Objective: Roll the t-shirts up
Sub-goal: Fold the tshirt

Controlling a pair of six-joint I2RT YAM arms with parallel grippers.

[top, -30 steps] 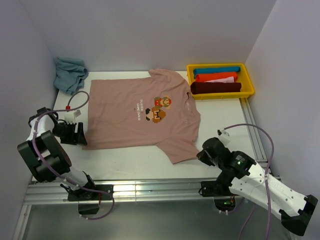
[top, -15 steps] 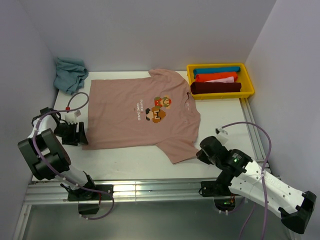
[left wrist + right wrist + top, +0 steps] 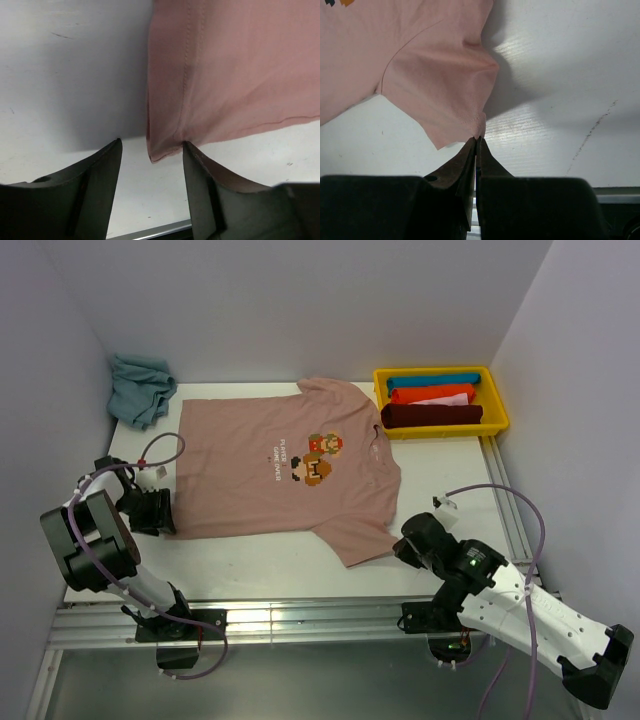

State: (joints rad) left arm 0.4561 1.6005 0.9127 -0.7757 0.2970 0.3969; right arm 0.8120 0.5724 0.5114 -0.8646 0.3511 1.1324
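Observation:
A dusty pink t-shirt (image 3: 250,455) with a small orange-brown chest print lies spread flat on the white table, its neck toward the yellow bin. My left gripper (image 3: 163,512) is at its near left hem corner. In the left wrist view that gripper (image 3: 151,146) stands open with the corner of the pink t-shirt (image 3: 225,75) just between the tips, the right finger touching cloth. My right gripper (image 3: 402,544) is at the near sleeve. The right wrist view shows it (image 3: 479,138) shut, pinching the sleeve's hem corner (image 3: 477,120).
A yellow bin (image 3: 497,423) at the back right holds rolled teal, orange, white and maroon shirts. A crumpled blue-grey t-shirt (image 3: 140,388) lies in the back left corner. Walls close in on the left, back and right; a metal rail (image 3: 300,618) runs along the near edge.
My left gripper slid toward the hem corner and its jaws narrowed a little. My right gripper stayed put at the sleeve. The shirt has stayed flat.

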